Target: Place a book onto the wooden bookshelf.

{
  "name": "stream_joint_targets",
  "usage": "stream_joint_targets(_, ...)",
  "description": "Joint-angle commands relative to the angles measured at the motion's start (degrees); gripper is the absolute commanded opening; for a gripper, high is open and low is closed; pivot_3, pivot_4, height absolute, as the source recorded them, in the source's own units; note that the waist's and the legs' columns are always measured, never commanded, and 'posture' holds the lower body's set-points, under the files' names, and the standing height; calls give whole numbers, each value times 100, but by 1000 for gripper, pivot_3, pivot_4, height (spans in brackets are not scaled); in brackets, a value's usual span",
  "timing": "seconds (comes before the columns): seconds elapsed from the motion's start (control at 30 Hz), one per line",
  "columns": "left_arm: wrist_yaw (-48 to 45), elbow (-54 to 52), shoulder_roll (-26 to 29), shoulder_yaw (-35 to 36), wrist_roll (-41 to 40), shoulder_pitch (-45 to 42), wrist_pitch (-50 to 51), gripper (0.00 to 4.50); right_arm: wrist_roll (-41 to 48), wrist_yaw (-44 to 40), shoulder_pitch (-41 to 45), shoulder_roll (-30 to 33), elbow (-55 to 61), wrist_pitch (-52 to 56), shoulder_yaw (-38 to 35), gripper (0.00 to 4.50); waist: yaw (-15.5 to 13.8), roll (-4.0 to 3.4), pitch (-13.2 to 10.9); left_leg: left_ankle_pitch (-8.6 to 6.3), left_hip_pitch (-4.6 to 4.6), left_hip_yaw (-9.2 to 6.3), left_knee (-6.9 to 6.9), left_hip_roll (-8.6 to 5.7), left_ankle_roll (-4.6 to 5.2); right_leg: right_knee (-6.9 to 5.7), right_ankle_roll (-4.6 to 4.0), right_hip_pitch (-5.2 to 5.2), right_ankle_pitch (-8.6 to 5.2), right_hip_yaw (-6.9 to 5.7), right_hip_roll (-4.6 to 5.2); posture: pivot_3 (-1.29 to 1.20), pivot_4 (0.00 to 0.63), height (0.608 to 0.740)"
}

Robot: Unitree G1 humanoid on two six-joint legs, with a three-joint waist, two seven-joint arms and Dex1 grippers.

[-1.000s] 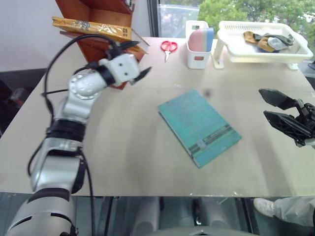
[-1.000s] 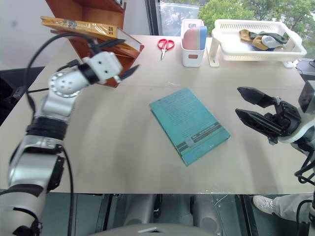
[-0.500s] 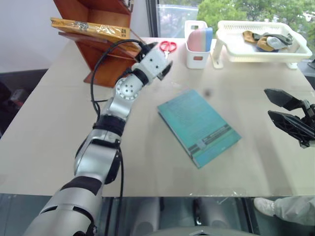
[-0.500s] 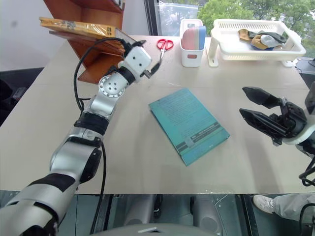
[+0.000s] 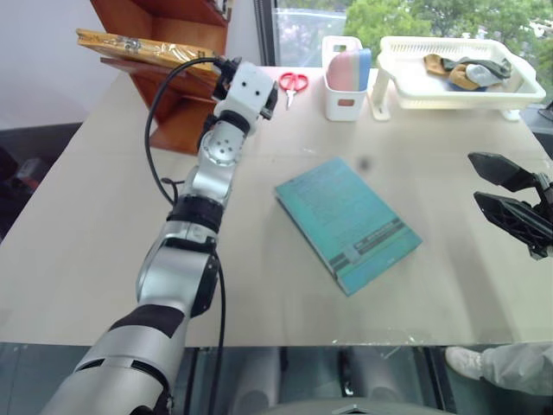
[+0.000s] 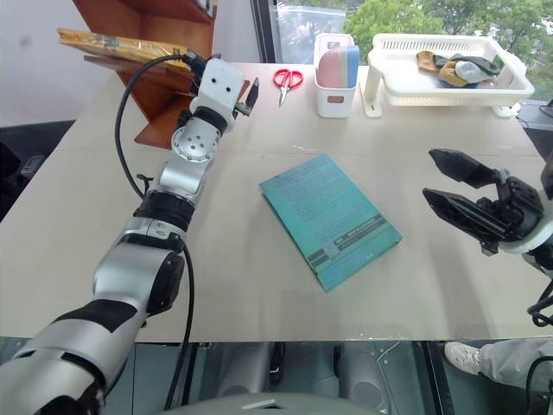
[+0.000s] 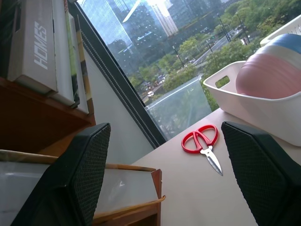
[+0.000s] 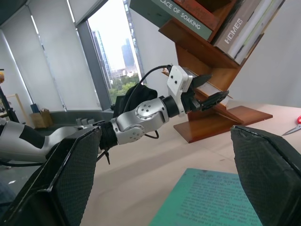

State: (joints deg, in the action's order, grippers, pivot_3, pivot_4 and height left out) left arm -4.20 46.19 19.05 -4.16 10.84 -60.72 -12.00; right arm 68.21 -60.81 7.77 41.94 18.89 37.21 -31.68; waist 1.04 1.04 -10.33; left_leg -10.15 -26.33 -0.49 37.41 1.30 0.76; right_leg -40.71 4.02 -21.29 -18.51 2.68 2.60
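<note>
resting flat on a slanted board of the bookshelf [image 5: 186, 130], the book [image 5: 147, 47] overhangs its edge. left gripper [image 6: 244, 89] partly open, empty, just beside the shelf; right gripper [image 6: 458, 186] open, well apart. a nudge could tip the book off.

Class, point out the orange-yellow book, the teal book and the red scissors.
orange-yellow book [image 5: 138, 45], left eye view, on its glossy cover.
teal book [image 5: 346, 220], left eye view, middle of its cover.
scissors [image 7: 200, 140], left wrist view, on the red handles.
</note>
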Motion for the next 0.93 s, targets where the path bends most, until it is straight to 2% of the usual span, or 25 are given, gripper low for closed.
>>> stream_joint_targets(0.03, -388, -600, 10, 155, -297, 294, 259, 3982, 36, -43, 86, 61, 0, -64, -34, 4500, -5, 0, 0, 0, 0, 0, 0, 0, 0, 0, 0, 0, 0, 0, 0, 0, 150, 740)
stream_joint_targets(0.17, -1211, -1468, -53, 336, -948, 985, 902, 3982, -167, -94, -105, 69, -50, -75, 20, 4500, -27, 0, 0, 0, 0, 0, -2, 1, 0, 2, -1, 0, 0, -1, 1, 0, 150, 740)
stream_joint_targets(0.27, -2144, -2637, 171, 439, -1647, 2042, 1781, 3982, -630, -160, -375, 86, -241, -255, 57, 4500, -30, -1, 1, 0, -1, -3, -4, 1, 0, 5, -1, 1, 0, -1, 1, 0, 150, 740)
stream_joint_targets(0.33, -2424, -3297, 301, 653, -2066, 2627, 2323, 3982, -1025, -254, -563, 110, -368, -464, 142, 4500, -16, -2, 1, 0, 0, -8, -7, 2, 0, 9, -1, 1, 0, 2, 3, 0, 150, 740)
stream_joint_targets(0.43, -2624, -4112, 483, 959, -2555, 3373, 2979, 3982, -1703, -444, -815, 112, -615, -941, 335, 4500, -18, -2, 1, 0, 12, -14, -14, 5, 0, 5, -2, 1, -1, 10, 3, 0, 150, 740)
stream_joint_targets(0.53, -2864, -4888, 720, 1127, -2899, 4220, 3494, 3982, -2635, -311, -924, 26, -1061, -1642, 637, 4500, -30, -7, 2, -1, 73, -11, -19, 7, -1, 11, -3, 59, -2, 13, 3, 0, 150, 740)
stream_joint_targets(0.7, -3196, -5654, 996, 1212, -3147, 5489, 3799, 3982, -3430, -314, -1163, -75, -1634, -2286, 992, 4500, -26, -16, 11, -2, 84, -10, -25, 13, -1, 26, -3, 75, -2, 18, 8, 0, 150, 740)
stream_joint_targets(0.8, -3179, -5893, 1037, 1316, -3249, 5895, 3894, 3982, -3917, -399, -1389, -1, -1899, -2751, 1183, 4500, -38, -26, 24, -2, 84, -12, -43, 23, -1, 49, -3, 78, -2, 13, 7, 0, 150, 740)
stream_joint_targets(0.93, -3191, -6063, 1039, 1431, -3397, 6141, 3984, 3982, -4069, -413, -1468, -23, -2102, -3021, 1203, 4500, -31, -56, 42, -2, 95, -4, -60, 22, -1, 76, -3, 90, -1, 18, 8, 0, 150, 740)
